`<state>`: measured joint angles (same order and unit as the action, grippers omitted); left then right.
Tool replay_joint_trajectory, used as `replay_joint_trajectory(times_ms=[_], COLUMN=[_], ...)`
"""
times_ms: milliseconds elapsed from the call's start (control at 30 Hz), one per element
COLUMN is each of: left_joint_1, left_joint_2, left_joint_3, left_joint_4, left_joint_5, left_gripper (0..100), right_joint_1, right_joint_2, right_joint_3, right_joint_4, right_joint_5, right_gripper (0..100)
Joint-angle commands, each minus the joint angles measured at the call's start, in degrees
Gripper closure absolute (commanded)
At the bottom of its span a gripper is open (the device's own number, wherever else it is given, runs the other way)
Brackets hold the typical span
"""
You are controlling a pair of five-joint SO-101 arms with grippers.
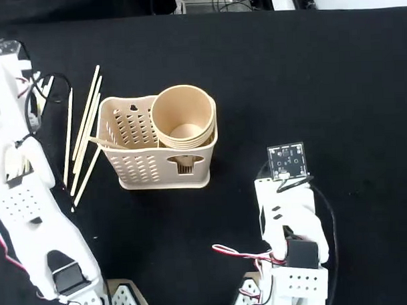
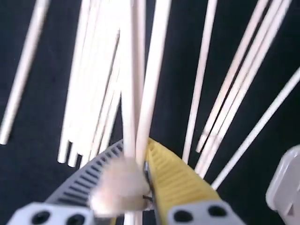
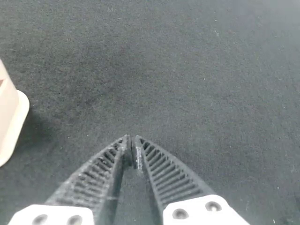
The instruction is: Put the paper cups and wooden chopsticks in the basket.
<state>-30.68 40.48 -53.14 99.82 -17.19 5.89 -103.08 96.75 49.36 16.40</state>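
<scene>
Sitting nested as one stack, the paper cups [image 1: 182, 116] fill the right compartment of the beige basket [image 1: 157, 173]. Loose wooden chopsticks [image 1: 83, 140] lie on the black tabletop [image 1: 321, 88] just left of the basket, one crossing its left rim. The left end effector [image 2: 137, 145] is clamped on a few chopsticks, pinched between its grey and yellow fingers. The right end effector [image 3: 131, 149] is pressed together with nothing in it, over the tabletop near the basket.
</scene>
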Motion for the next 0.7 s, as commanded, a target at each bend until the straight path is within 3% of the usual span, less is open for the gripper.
replay_joint_trajectory(times_ms=[0,167,333,667], left_joint_1=[0.7,0.7,2.3,2.9], left_joint_2=[-7.5,-9.1,-9.2,-22.0], left_joint_3=[0.5,1.1,1.5,15.3], left_joint_4=[-4.4,-5.1,1.2,1.0], left_joint_5=[3.3,5.1,7.4,7.0], left_gripper=[97,97,97,97], right_joint_1=[0.5,0.5,0.5,0.5], right_joint_2=[-0.2,-0.2,-0.2,-0.2], right_joint_3=[-0.1,-0.1,-0.1,-0.1], right_joint_4=[-0.8,-0.8,-0.7,-0.7], right_joint_5=[0.0,0.0,0.0,0.0], right_gripper=[97.2,97.2,97.2,97.2])
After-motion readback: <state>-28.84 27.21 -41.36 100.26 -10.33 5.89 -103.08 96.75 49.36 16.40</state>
